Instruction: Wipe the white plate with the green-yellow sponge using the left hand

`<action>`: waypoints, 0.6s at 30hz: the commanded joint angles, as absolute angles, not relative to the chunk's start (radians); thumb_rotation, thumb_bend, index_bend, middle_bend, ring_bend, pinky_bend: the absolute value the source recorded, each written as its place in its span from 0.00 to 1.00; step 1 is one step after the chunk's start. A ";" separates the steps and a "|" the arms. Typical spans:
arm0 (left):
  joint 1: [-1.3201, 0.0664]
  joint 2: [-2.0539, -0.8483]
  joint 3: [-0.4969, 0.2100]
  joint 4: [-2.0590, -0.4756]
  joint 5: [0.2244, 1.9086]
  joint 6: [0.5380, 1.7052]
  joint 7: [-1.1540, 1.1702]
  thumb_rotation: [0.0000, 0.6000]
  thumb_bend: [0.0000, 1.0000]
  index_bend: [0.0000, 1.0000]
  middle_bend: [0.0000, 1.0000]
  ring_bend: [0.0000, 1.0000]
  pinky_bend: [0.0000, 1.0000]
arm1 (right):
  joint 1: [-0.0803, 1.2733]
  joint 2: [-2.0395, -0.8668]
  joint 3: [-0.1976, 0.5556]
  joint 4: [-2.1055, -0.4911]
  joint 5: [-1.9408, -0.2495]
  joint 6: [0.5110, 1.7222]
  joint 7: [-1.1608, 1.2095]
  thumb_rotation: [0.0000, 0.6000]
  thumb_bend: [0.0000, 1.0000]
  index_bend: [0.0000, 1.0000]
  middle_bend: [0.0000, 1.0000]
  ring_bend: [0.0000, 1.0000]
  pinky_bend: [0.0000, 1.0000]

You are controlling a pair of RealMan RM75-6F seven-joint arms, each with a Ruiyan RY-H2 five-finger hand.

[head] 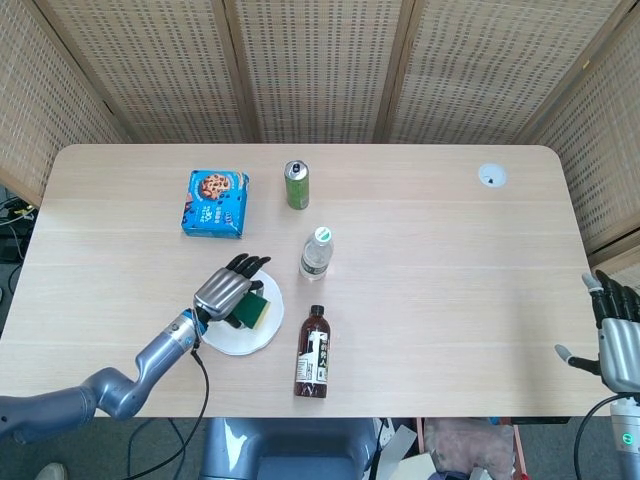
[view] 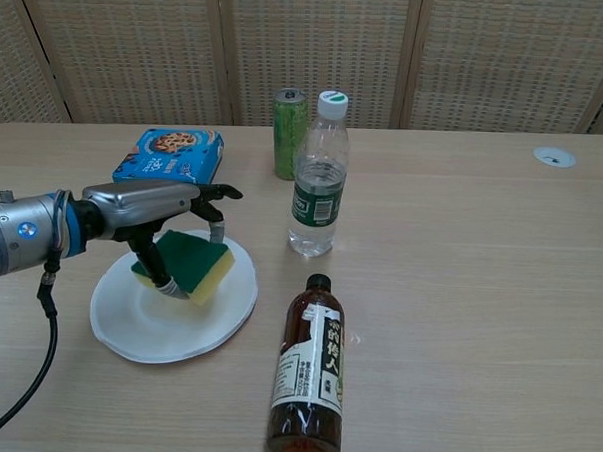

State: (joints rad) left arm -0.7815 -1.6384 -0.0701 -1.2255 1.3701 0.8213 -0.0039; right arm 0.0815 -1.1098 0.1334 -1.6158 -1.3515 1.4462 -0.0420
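Observation:
The white plate (head: 232,337) (view: 137,324) lies on the table near its front edge, left of centre. My left hand (head: 227,289) (view: 152,211) grips the green-yellow sponge (head: 254,312) (view: 194,263) from above, over the plate's far right part. In the chest view the sponge looks tilted, its near left edge down by the plate. My right hand (head: 618,340) shows only in the head view, at the far right beyond the table's edge, fingers spread and holding nothing.
A dark drink bottle (head: 313,354) (view: 310,368) lies just right of the plate. A clear water bottle (head: 316,253) (view: 319,177) and a green can (head: 297,185) (view: 290,132) stand behind it. A blue cookie box (head: 215,203) (view: 169,163) lies at the back left.

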 commanded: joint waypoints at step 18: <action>-0.769 -1.724 -0.063 -1.118 1.346 0.754 -0.150 1.00 0.15 0.65 0.00 0.00 0.00 | 0.079 -1.110 0.135 -1.616 -1.356 1.455 -0.042 1.00 0.00 0.00 0.00 0.00 0.00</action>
